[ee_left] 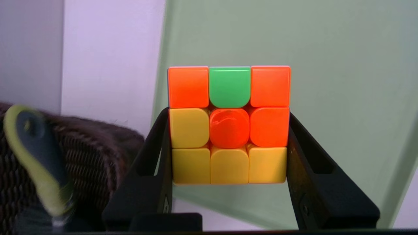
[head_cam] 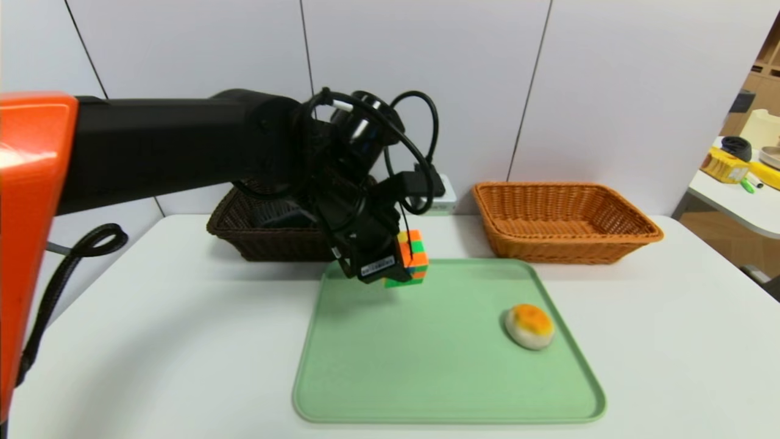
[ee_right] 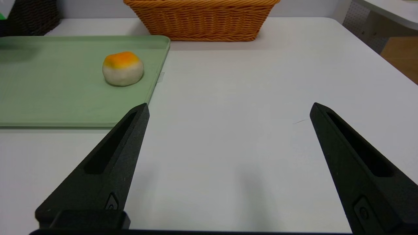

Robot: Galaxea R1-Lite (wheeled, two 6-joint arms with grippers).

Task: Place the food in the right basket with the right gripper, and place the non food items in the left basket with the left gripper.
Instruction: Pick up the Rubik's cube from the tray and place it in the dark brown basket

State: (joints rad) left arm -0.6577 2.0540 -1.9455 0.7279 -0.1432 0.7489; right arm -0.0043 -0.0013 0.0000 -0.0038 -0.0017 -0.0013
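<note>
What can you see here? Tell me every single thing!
puzzle cube: 1, multicoloured, held in left tool
bun: 1, off-white with orange-yellow top, on tray
tray: 1, green, on table
brush: 1, dark grey and green, in dark basket
dark basket: 1, dark brown, table's back left
wicker basket: 1, orange-tan, back right
table: 1, white, below everything
side table: 1, white, far right, holding clutter
left tool: 1, black, above tray's back edge
right tool: 1, black, open, idle, in front of table's right part

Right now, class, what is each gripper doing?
Left gripper: closed on the puzzle cube, above the green tray.
Right gripper: wide open, empty, near the tray.
</note>
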